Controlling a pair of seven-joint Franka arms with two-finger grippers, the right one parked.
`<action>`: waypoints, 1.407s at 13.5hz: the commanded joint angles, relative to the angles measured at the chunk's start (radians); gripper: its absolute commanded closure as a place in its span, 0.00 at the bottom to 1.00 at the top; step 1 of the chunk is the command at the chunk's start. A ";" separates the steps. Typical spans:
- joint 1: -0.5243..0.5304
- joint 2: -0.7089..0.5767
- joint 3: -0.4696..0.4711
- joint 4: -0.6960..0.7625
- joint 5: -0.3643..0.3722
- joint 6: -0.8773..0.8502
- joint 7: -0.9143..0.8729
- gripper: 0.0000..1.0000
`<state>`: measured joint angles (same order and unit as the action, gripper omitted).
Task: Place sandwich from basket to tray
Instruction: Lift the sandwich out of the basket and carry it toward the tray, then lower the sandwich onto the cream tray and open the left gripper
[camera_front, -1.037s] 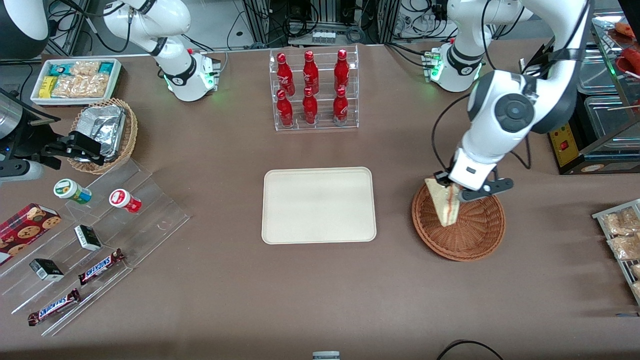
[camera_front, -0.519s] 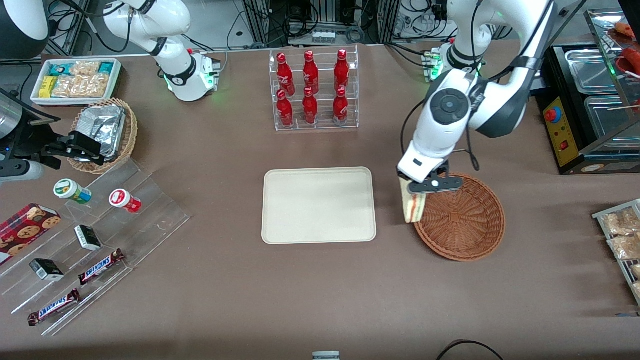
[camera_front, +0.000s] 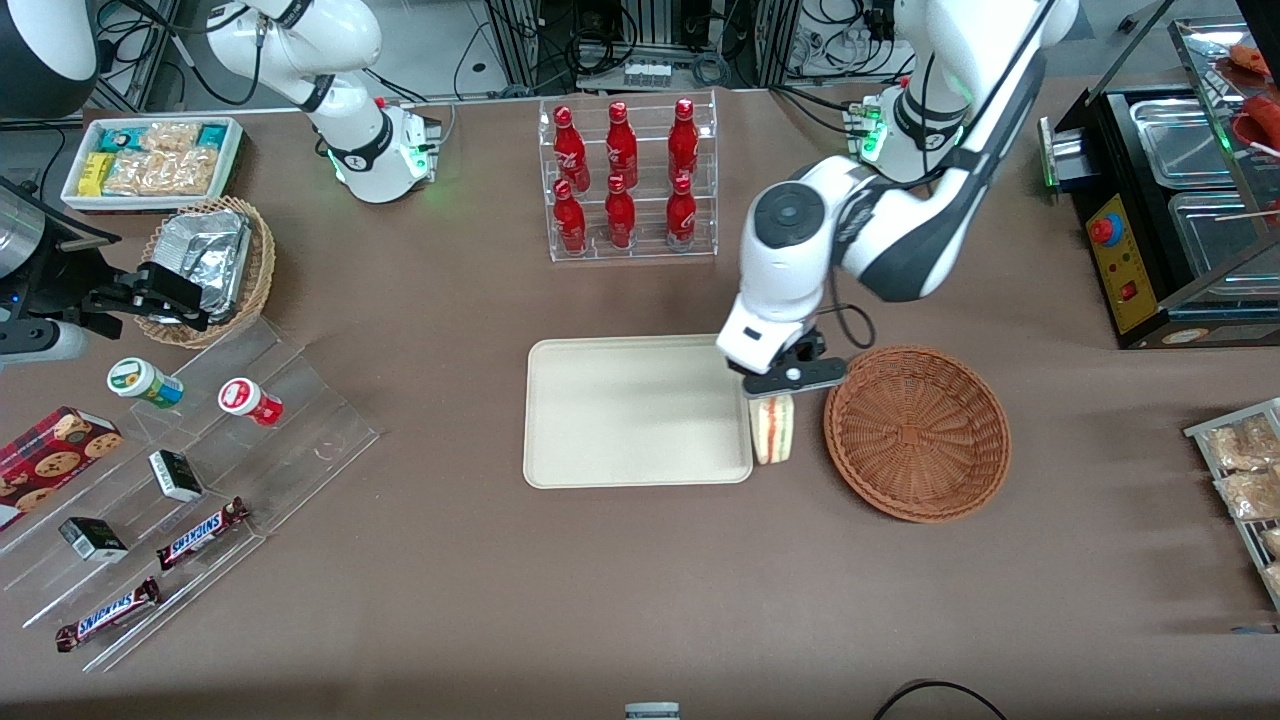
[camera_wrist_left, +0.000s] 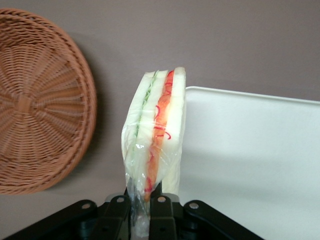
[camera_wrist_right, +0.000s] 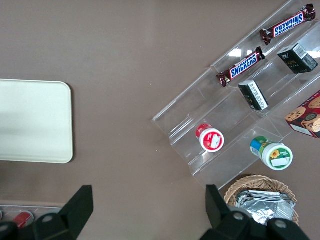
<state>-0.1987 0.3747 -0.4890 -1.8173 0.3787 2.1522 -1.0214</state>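
Sandwich (camera_front: 772, 430) is out of the basket (camera_front: 917, 432), pinched by its wrapped end in your gripper (camera_front: 778, 392) and hanging over the gap at the tray (camera_front: 637, 411) edge; you've still got carry-over and release left.

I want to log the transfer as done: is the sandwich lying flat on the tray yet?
No, the sandwich hangs upright in the gripper, at the edge of the tray nearest the basket.

Brown tabletop (camera_front: 420, 560) under even light; cable-strewn floor (camera_front: 660, 40) along its edge farthest from the front camera.
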 joint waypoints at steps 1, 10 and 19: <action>-0.002 0.087 -0.033 0.098 0.049 -0.043 -0.068 1.00; -0.051 0.259 -0.141 0.263 0.089 -0.195 -0.060 1.00; -0.080 0.348 -0.140 0.309 0.117 -0.178 0.014 1.00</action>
<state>-0.2536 0.6744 -0.6252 -1.5738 0.4601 1.9955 -1.0093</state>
